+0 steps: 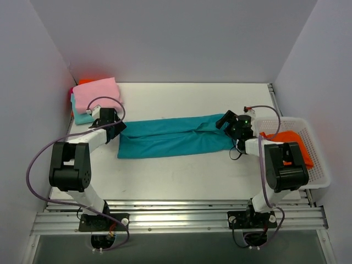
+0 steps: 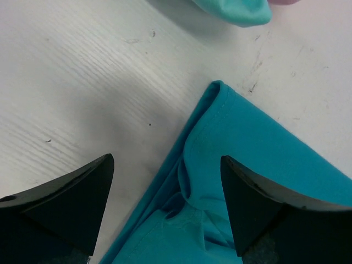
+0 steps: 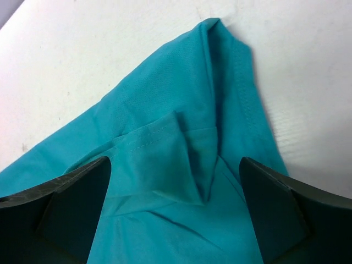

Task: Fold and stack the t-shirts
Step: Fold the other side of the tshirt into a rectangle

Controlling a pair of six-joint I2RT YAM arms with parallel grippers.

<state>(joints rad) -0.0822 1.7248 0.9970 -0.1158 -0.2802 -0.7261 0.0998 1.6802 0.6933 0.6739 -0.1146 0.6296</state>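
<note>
A deep teal t-shirt (image 1: 176, 137) lies folded into a long strip across the middle of the table. My left gripper (image 1: 116, 131) hovers over its left end, open, and the cloth's corner (image 2: 236, 143) lies loose between the dark fingers (image 2: 71, 198). My right gripper (image 1: 225, 122) is over the right end, also open, with a creased fold of teal cloth (image 3: 165, 132) lying under the spread fingers (image 3: 286, 209). At the back left a folded pink t-shirt (image 1: 96, 93) tops a stack, with pale aqua (image 1: 82, 116) and orange (image 1: 85, 81) edges showing beneath it.
A white mesh basket (image 1: 319, 165) stands at the right table edge with an orange t-shirt (image 1: 289, 142) in it. The aqua cloth's edge (image 2: 236, 11) shows just beyond the left gripper. Grey walls close in the table at the back and both sides.
</note>
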